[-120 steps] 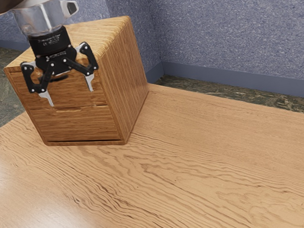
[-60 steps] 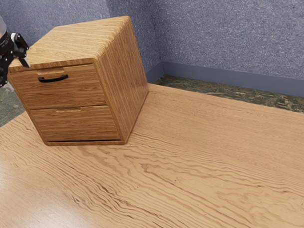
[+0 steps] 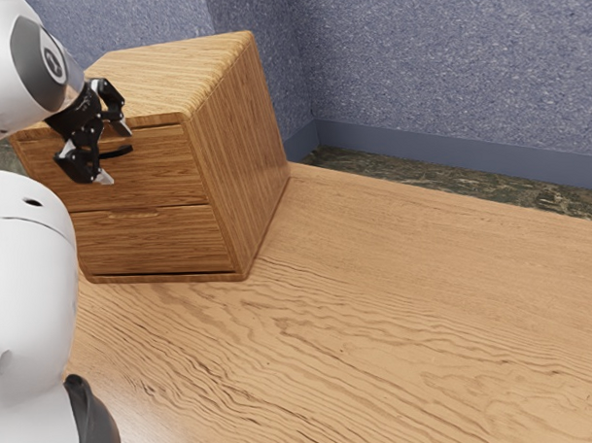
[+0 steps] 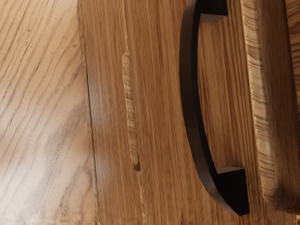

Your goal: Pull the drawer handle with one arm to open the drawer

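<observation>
Drawer handle [image 3: 124,150]: from the side we see a short black stretch of it on the top drawer [image 3: 163,173] of the cabinet [image 3: 230,136]; the rest is hidden behind our gripper [image 3: 106,141].
Gripper: close in front of the cabinet's face at the handle, fingers spread wide, one above the handle's line and one below it. We cannot tell whether either touches it.
Top drawer: its front looks level with the lower drawer [image 3: 151,241] beneath it.
Cabinet: wooden, standing on the table [image 3: 397,325], its back toward the blue wall [image 3: 446,51].
Arm [image 3: 26,280]: white and bulky, before the cabinet's front at the exterior view's left.
Drawer handle [image 4: 197,117], from our hand: a black arched bar seen close up, both feet fixed to the cabinet's top drawer front, wood showing between arch and feet.
Pale groove [image 4: 130,117]: a narrow strip in the cabinet's front, running alongside the handle and apart from it.
Table [image 4: 42,117]: broad grain beyond the cabinet's bottom edge.
</observation>
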`<state>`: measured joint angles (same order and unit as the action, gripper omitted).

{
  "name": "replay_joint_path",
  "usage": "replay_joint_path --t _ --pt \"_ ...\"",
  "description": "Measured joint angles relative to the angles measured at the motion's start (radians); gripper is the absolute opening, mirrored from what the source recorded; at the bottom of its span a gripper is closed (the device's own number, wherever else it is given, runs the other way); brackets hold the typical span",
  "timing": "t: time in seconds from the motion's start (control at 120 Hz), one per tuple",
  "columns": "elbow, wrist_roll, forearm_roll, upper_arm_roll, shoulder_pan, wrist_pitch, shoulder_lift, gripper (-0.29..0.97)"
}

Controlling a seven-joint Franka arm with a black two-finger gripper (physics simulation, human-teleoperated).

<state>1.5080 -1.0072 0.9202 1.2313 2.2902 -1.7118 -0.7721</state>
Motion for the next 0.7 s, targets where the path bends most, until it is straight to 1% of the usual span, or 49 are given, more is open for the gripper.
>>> replay_joint_path --t 0.117,0.183,0.25,0.333,0.408,0.542,0.7 --pt "0.009 0.006 0.005 -0.022 -0.008 0.001 -0.014 0.61" --pt "0.018 0.006 -0.007 -0.031 -0.030 0.003 -0.018 0.61" --pt "0.050 0.005 -0.033 -0.073 -0.078 0.004 -0.029 0.59" --pt "0.101 0.009 -0.049 -0.158 -0.119 0.005 -0.048 0.57" --pt "0.148 0.019 -0.057 -0.204 -0.138 0.005 -0.052 0.54" --pt "0.223 0.040 -0.039 -0.220 -0.137 -0.006 -0.049 0.49" --pt "0.236 0.070 -0.017 -0.216 -0.132 -0.031 -0.045 0.43"
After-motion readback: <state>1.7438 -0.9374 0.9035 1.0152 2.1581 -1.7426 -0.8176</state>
